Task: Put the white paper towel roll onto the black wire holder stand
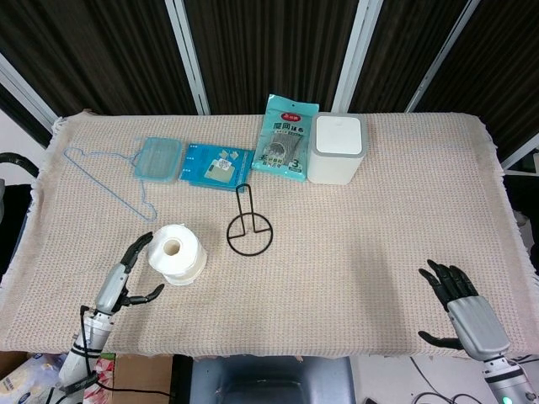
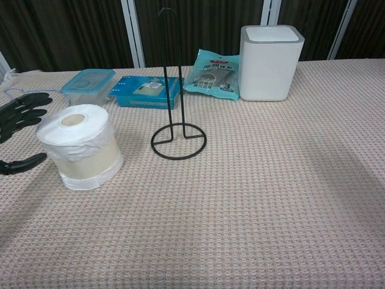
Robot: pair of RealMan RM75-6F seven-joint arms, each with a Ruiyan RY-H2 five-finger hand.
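The white paper towel roll (image 1: 176,253) (image 2: 79,146) stands on end on the woven cloth, left of centre. The black wire holder stand (image 1: 249,229) (image 2: 177,123) is upright just to its right, its ring base flat on the cloth and its tall post bare. My left hand (image 1: 125,278) (image 2: 19,129) is open beside the roll's left side, fingers spread, a small gap apart from it. My right hand (image 1: 461,310) lies open near the front right edge, far from both; the chest view does not show it.
Along the back stand a white lidded bin (image 1: 338,149), a teal packet (image 1: 287,137), a blue flat box (image 1: 215,165) and a clear blue container (image 1: 157,158). A light-blue wire hanger (image 1: 105,178) lies at the back left.
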